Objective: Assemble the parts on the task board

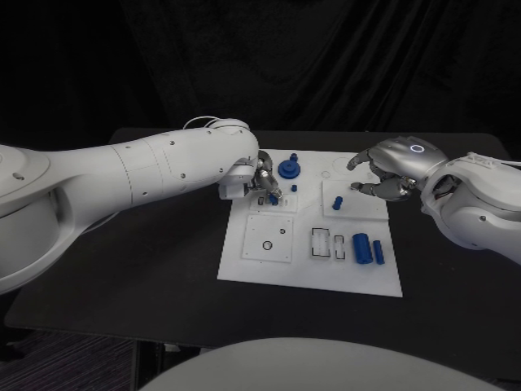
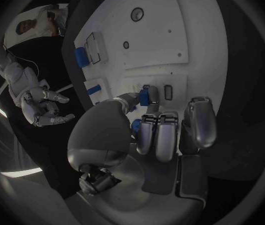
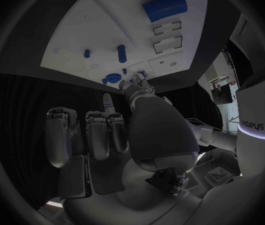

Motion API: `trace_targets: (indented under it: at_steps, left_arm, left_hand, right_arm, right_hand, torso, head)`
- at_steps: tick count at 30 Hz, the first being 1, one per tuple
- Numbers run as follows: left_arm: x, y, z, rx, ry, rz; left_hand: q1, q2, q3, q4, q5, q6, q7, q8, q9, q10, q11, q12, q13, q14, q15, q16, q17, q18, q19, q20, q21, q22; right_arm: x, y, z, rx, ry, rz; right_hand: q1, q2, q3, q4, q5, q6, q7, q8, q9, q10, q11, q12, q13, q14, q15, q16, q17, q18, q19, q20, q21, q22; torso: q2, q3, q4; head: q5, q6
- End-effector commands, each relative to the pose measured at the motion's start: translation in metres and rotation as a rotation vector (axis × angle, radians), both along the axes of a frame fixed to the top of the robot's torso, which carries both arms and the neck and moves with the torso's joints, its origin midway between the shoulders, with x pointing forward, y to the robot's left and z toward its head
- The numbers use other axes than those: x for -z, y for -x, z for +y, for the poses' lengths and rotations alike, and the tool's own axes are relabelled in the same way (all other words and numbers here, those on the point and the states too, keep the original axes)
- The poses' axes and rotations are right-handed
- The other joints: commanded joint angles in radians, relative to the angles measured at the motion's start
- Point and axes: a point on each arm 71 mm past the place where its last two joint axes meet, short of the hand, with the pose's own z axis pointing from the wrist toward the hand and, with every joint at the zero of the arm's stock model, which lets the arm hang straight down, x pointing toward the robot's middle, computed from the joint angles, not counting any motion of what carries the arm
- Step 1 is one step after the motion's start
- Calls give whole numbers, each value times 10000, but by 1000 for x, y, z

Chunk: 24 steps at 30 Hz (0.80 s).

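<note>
The left hand [image 1: 260, 181] pinched a small blue part [image 2: 144, 96] over the task board [image 1: 273, 269]; the right hand [image 1: 384, 175] hovered spread (holding nothing). A slight tilt could probably have jammed the part at its slot.

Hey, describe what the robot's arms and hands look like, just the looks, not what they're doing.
Both arms are bulky, smooth, glossy white shells. Each ends in a silver metallic robot hand: left robot hand, right robot hand. The right one has a small glowing blue ring on its back. A thin white cable loops at the left wrist.
</note>
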Motion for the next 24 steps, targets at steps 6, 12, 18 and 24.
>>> trace_targets:
  at_steps: [6, 12, 18, 24]
  left_arm:
    - [11, 5, 4, 64, -444, 311]
    - [13, 6, 2, 120, -417, 354]
    - [17, 8, 2, 134, -448, 447]
    - [19, 9, 3, 113, -489, 511]
  left_hand:
    - [39, 101, 1689, -1762, 62, -14, -66, -39, 7, 1041, -43, 27, 2634, 1057, -46, 26, 2633, 111, -60, -11, -44, 574]
    - [38, 105, 1692, -1770, 56, -15, -65, -47, 8, 1041, -40, 27, 2634, 1057, -45, 26, 2633, 110, -61, -11, -48, 575]
    - [27, 110, 1692, -1777, 36, -19, -59, -60, 10, 1041, -35, 27, 2634, 1057, -42, 26, 2633, 118, -84, -9, -84, 555]
    - [16, 114, 1688, -1785, 2, -28, -54, -79, 13, 1041, -31, 27, 2634, 1057, -37, 26, 2633, 121, -97, -7, -107, 546]
  right_arm:
    - [2, 0, -1, 191, 71, 36]
    - [2, 0, -1, 172, 65, 36]
    - [2, 0, -1, 184, 78, 46]
    - [2, 0, -2, 256, -23, 179]
  right_hand:
    - [39, 41, 62, -19, 29, 72, 24, -7, -17, 1042, -69, 26, 2633, 1038, -51, 29, 2635, 151, 519, -75, -33, 2326]
    - [39, 41, 62, -19, 29, 72, 24, -7, -17, 1042, -69, 26, 2633, 1038, -51, 29, 2635, 151, 519, -75, -33, 2326]
    - [37, 33, 70, -7, 28, 72, 27, -25, -34, 1042, -65, 26, 2633, 1038, -48, 29, 2635, 154, 512, -71, -47, 2322]
    - [38, 31, 72, -6, 28, 73, 27, -27, -36, 1042, -65, 26, 2633, 1038, -48, 29, 2635, 154, 512, -71, -46, 2322]
  torso:
    - [0, -3, 2]
    - [-3, 0, -5]
    - [0, 5, -3]
    - [1, 4, -8]
  head:
    - [11, -2]
    - [14, -2]
    - [10, -2]
    - [17, -2]
